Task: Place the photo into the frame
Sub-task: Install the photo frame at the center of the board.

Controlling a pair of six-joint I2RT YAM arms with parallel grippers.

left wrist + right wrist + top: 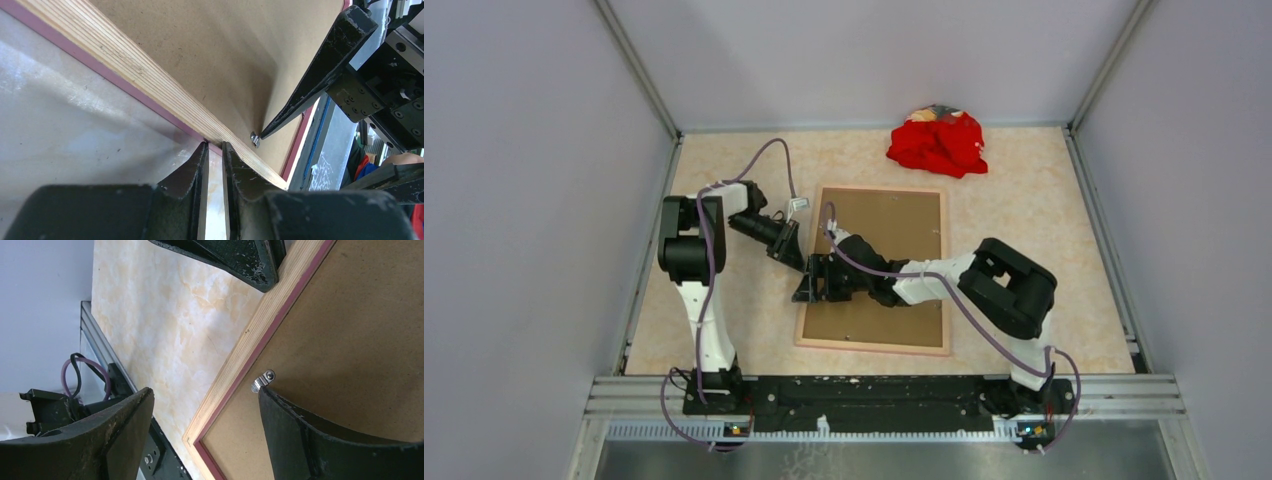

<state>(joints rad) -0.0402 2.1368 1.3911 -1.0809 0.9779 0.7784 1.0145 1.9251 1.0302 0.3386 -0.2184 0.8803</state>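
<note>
The frame (945, 270) lies face down mid-table, tan wood back up, pink at its edge (125, 65). A plain brown backing board (894, 225) fills it; the photo is hidden. My left gripper (791, 250) is at the frame's left rail. Its jaws (214, 145) are nearly together with only a slit of table showing, tips against the pink outer edge, gripping nothing. My right gripper (811, 282) stands open (205, 390) across the same rail. One finger (320, 440) rests on the board with its tip at a small metal tab (262, 381); the other hangs over the table.
A red cloth heap (939, 143) lies at the back, right of centre. Grey walls close the table on three sides. An aluminium rail (884, 392) with both arm bases runs along the near edge. The right arm's purple cable (984, 325) trails over the board.
</note>
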